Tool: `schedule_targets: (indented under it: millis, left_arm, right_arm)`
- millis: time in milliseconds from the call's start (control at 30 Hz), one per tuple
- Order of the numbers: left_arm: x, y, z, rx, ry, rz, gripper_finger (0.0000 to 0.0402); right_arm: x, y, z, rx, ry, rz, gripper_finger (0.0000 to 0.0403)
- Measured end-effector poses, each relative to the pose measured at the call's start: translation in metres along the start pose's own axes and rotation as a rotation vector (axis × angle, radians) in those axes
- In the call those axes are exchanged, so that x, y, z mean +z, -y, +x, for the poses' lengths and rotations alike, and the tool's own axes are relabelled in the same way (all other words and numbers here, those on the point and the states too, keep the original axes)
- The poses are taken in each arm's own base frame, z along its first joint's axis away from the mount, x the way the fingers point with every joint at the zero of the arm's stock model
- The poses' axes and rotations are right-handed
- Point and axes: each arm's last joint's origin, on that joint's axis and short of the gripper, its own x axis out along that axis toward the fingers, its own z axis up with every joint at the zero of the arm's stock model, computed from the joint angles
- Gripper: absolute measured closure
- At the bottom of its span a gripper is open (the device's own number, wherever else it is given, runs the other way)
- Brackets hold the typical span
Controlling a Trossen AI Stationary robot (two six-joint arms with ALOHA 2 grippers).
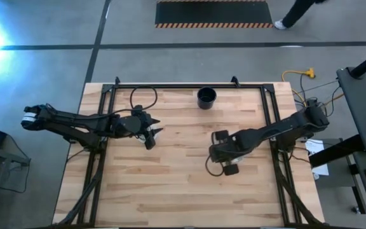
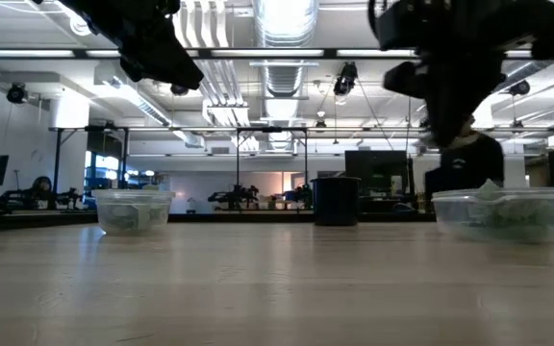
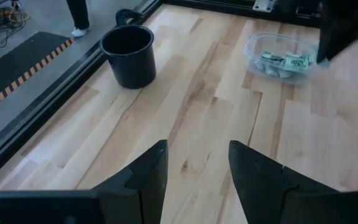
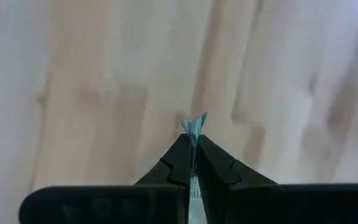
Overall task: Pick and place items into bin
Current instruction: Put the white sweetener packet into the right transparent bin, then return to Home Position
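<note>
One packet [image 4: 194,126] pinched between my right gripper [image 4: 194,163] jaws, long axis in line with the fingers, above bare table [image 1: 170,184]. Black bin [image 1: 206,97] lies well away at the far edge. Left gripper [image 3: 196,167] idle, jaws apart, empty.

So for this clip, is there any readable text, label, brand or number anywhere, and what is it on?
No text can be read in any view.
Packets in the clear tub: dark print on them, too small to read.
Packet pinched in the shut right gripper: no print shows.
Black bucket: no label visible.
Striped floor mat: orange and black warning stripes only, no words.
</note>
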Motion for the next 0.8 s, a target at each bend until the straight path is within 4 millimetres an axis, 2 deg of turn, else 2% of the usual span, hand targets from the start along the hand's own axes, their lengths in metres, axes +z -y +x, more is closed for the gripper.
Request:
schedule_targets:
  millis: [233, 433, 600, 800]
  left_arm:
    - [0.000, 0.000, 0.000, 0.000, 0.001, 0.000, 0.0248]
    - [0.001, 0.000, 0.000, -0.002, 0.008, -0.003, 0.0248]
    - [0.001, 0.000, 0.000, -0.003, 0.010, -0.004, 0.0248]
    - [0.003, 0.001, 0.000, -0.008, 0.030, -0.014, 0.0248]
  right_arm:
    - [-0.043, 0.007, -0.015, -0.053, -0.056, 0.121, 0.0394]
    - [-0.073, 0.010, -0.007, -0.059, -0.056, 0.220, 0.0394]
    - [-0.086, 0.012, 0.000, -0.103, -0.010, 0.315, 0.0383]
    - [-0.091, 0.013, 0.001, -0.098, 0.038, 0.352, 0.0326]
